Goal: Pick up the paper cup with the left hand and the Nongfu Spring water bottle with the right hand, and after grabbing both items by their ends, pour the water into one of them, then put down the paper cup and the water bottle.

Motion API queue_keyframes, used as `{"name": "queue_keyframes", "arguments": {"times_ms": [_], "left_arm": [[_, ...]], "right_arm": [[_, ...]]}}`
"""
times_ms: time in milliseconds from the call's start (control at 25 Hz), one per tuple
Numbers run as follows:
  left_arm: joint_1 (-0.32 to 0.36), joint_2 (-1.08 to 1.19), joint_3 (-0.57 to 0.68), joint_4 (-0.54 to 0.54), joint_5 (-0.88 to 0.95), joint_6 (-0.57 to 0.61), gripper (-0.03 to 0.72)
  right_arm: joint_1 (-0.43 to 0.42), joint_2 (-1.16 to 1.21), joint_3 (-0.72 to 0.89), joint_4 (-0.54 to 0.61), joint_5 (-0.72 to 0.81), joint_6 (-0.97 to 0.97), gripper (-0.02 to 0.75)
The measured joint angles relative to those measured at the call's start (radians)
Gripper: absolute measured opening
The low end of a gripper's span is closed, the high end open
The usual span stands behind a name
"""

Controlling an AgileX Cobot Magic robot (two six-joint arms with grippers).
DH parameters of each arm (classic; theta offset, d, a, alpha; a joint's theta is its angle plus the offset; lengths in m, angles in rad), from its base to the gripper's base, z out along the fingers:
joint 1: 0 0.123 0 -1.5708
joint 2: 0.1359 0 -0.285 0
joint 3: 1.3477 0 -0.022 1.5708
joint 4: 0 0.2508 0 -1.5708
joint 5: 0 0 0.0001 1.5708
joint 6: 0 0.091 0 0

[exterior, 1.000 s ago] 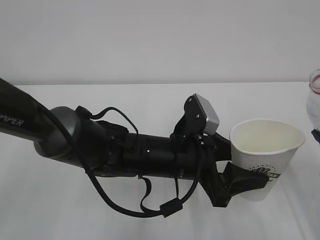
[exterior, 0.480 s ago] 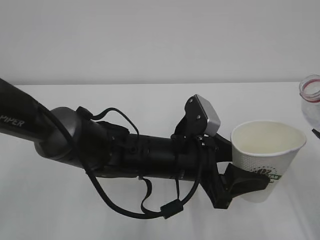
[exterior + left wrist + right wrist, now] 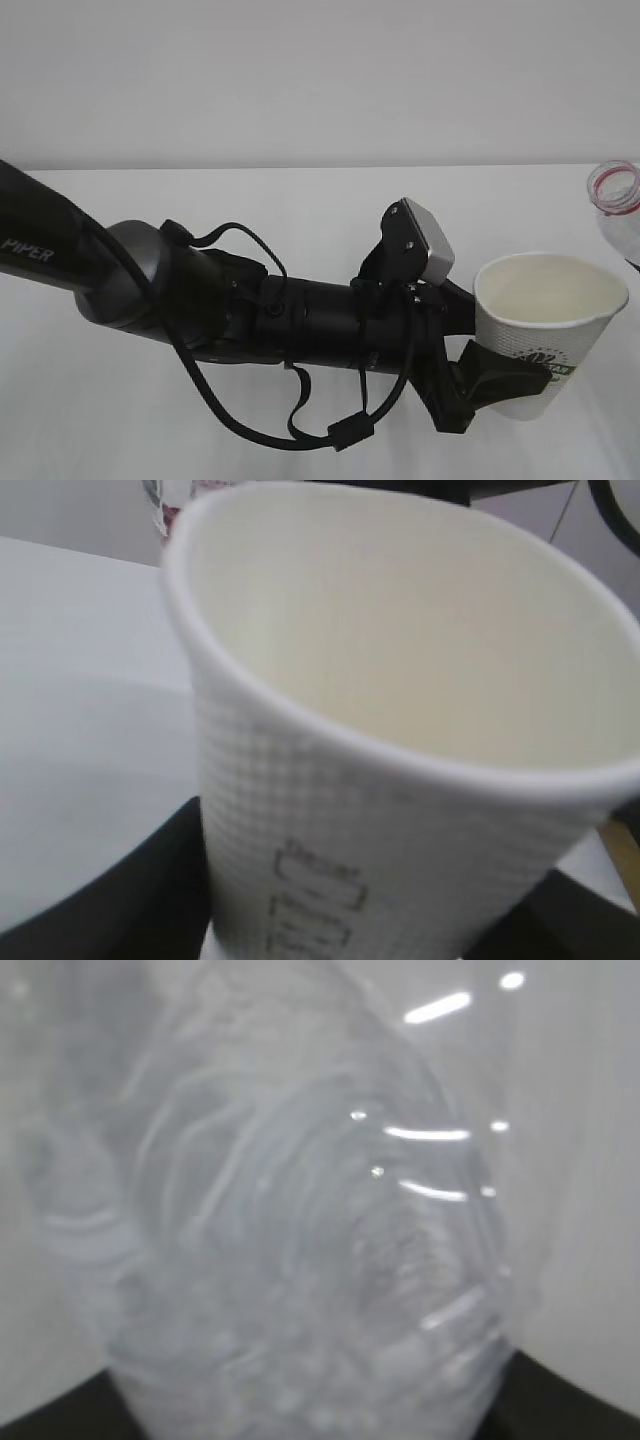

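The left hand [image 3: 470,385] is clamped on the paper cup [image 3: 545,330], its black fingers [image 3: 500,378] pressing the lower half of the wall from either side, and it carries the cup clear of the table [image 3: 300,200]. One cup, one bottle, two grippers: that is all I can count here. The cup stands nearly upright, mouth up, and its cream-coloured inside looks dry and empty. Its outer wall is white paper with a fine embossed grid, a rolled rim at the top, a green logo low on the side and dark lettering running down it, plain to see in the left wrist view [image 3: 400,780].

Just behind the fingers sits a small grey camera box [image 3: 425,240] on a black bracket, then a thick black arm [image 3: 200,310] lettered PIPER, with black cables [image 3: 300,425] looping beneath it.

Up at the right edge, above and just beside the cup's rim, the Nongfu Spring water bottle [image 3: 615,205] leans in, its open mouth ringed in red, uncapped. Only the neck and shoulder show there. The right wrist view fills with its clear ribbed plastic [image 3: 300,1240], blurred and glinting; the right hand [image 3: 300,1425] shows only as dark corners beneath it, so the bottle appears gripped. I cannot tell how much water is inside.
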Motion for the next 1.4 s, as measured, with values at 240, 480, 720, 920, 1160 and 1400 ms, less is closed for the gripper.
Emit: {"name": "queue_keyframes", "arguments": {"times_ms": [240,480,720,920,1160,1400], "left_arm": [[0.0,0.0,0.0,0.0,0.011,0.0,0.489],[0.0,0.0,0.0,-0.001,0.013,0.0,0.489],[0.0,0.0,0.0,-0.004,0.013,0.0,0.489],[0.0,0.0,0.0,-0.004,0.013,0.0,0.489],[0.0,0.0,0.0,-0.004,0.013,0.0,0.489],[0.0,0.0,0.0,-0.004,0.013,0.0,0.489]], "right_arm": [[0.0,0.0,0.0,0.0,-0.008,-0.006,0.379],[0.0,0.0,0.0,0.0,-0.008,-0.006,0.379],[0.0,0.0,0.0,0.0,-0.008,-0.008,0.379],[0.0,0.0,0.0,0.0,-0.008,-0.008,0.379],[0.0,0.0,0.0,0.0,-0.008,-0.008,0.379],[0.0,0.0,0.0,0.0,-0.023,-0.06,0.379]]}}
